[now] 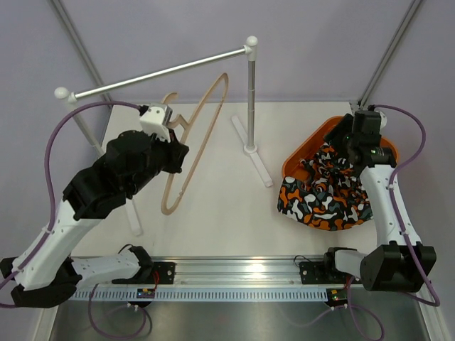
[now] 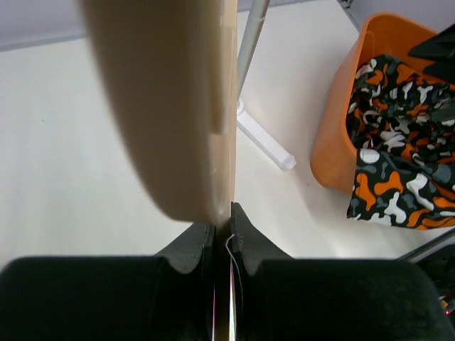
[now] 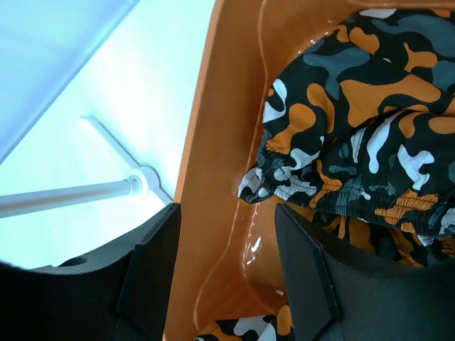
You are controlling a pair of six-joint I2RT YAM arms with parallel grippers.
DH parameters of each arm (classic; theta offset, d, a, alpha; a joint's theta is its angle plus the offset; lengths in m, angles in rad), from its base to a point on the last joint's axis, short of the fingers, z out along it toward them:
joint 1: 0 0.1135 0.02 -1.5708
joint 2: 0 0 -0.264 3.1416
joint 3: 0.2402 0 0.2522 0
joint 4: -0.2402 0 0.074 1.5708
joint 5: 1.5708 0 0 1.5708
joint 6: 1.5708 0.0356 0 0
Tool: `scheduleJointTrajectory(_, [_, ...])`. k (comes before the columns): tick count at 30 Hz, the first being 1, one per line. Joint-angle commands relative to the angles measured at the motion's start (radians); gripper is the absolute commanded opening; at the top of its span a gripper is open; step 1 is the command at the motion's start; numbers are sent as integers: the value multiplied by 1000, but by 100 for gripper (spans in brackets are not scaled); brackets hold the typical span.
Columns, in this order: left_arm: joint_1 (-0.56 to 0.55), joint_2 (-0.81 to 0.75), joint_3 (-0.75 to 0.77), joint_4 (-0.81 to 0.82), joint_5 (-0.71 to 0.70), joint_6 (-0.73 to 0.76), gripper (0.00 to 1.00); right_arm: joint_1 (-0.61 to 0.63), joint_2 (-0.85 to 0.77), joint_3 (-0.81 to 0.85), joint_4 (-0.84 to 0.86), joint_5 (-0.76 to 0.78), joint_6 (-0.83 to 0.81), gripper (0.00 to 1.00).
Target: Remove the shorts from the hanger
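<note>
Orange basket [image 1: 307,144] holds the shorts [image 1: 327,193] (partly overhanging).

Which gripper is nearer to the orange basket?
Right. The right gripper hangs open just over the orange basket, beside the shorts; the left gripper is far off on the other side, shut on the hanger.
</note>
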State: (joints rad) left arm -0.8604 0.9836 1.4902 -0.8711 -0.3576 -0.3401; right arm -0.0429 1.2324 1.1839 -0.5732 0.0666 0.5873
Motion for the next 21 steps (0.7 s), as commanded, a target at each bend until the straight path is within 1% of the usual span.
scheduleJointTrajectory(1, [0, 88, 131, 3, -52, 30, 0, -5, -54, 42, -7, -24, -24, 64])
scheduleJointTrajectory(4, [15, 188, 240, -23, -72, 29, 0, -5, -82, 52, -11, -44, -32, 67])
scheduleJointTrajectory(6, [38, 236, 315, -41, -55, 21, 0, -5, -91, 71, -28, -57, -38, 67])
scheduleJointTrajectory(10, [92, 357, 401, -54, -20, 9, 0, -5, -122, 83, -39, -62, -46, 67])
scheduleJointTrajectory(11, [95, 374, 413, -52, -21, 9, 0, -5, -129, 83, -42, -88, -44, 67])
scheduleJointTrajectory(17, [135, 470, 499, -52, -24, 10, 0, -5, -172, 112, -69, -109, -60, 67])
scheduleJointTrajectory(21, [170, 497, 528, -40, -11, 15, 0, -5, -200, 118, -82, -122, -66, 67])
